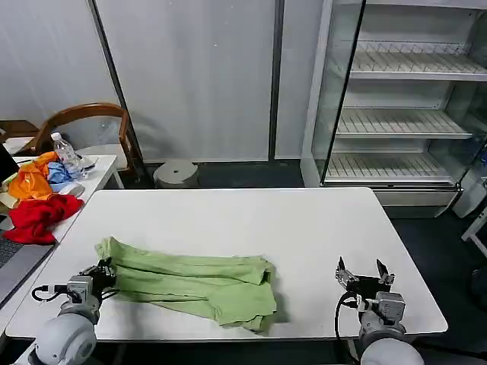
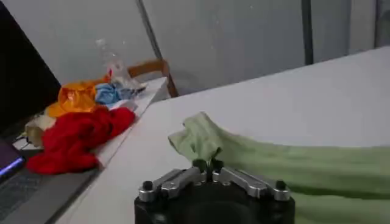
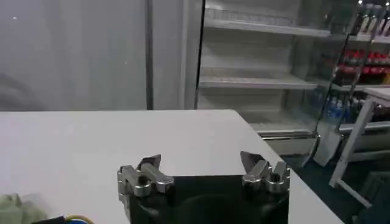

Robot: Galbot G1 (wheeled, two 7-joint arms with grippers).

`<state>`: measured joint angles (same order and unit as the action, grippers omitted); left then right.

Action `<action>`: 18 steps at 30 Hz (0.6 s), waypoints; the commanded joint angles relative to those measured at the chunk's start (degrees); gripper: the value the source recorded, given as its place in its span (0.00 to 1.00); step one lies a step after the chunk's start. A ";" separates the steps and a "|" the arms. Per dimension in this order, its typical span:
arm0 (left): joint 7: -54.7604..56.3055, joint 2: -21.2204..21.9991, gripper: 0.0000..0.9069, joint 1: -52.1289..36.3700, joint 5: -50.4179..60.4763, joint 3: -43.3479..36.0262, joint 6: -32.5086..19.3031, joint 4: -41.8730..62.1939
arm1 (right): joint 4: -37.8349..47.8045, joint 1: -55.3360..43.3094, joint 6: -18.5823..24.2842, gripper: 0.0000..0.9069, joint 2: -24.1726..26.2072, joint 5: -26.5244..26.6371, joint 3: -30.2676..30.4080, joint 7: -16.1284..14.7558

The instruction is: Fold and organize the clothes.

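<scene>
- One green shirt [image 1: 194, 285] lies bunched along the table's [image 1: 304, 228] front edge.
- Left gripper [image 2: 208, 165], seen close from its wrist: fingers pinched together on the shirt's left end.
- Right gripper [image 1: 364, 272], front-right corner: fingers spread, empty.

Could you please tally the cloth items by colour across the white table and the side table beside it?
Light green shirt, on the white table: 1
Red cloth, on the side table: 1
Orange garment, same pile: 1
Blue garment, same pile: 1
Total: 4
</scene>
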<state>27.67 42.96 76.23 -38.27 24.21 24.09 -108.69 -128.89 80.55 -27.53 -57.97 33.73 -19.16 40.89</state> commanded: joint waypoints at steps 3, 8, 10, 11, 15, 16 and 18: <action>-0.02 1.54 0.01 -0.15 -1.62 0.69 2.30 -11.64 | 0.06 0.13 0.14 1.00 -0.34 -0.33 -0.03 -0.03; 0.02 4.07 0.01 -0.66 -2.45 -0.82 4.56 -17.92 | 0.12 0.05 0.10 1.00 -0.89 -0.61 0.22 -0.02; -0.07 4.95 0.01 -0.69 -2.45 -1.72 4.98 -20.01 | 0.23 0.11 0.11 1.00 -1.00 -0.77 0.28 -0.02; -0.08 5.30 0.01 -0.71 -2.57 -2.05 5.32 -21.03 | 0.26 0.11 0.10 1.00 -1.02 -0.79 0.26 -0.02; -0.22 6.63 0.01 -0.66 -2.76 -3.28 6.01 -23.48 | 0.28 0.13 0.11 1.00 -1.09 -0.94 0.11 -0.03; -0.31 6.77 0.01 -0.65 -2.78 -3.62 6.08 -23.71 | 0.28 0.13 0.11 1.00 -1.15 -0.96 0.10 -0.02; -0.42 7.30 0.01 -0.58 -2.86 -4.03 6.10 -24.06 | 0.32 0.14 0.11 1.00 -1.34 -1.12 0.14 -0.02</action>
<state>27.48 47.38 75.84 -40.61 22.22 28.60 -124.25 -128.66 80.68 -27.44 -59.06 32.80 -19.00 40.86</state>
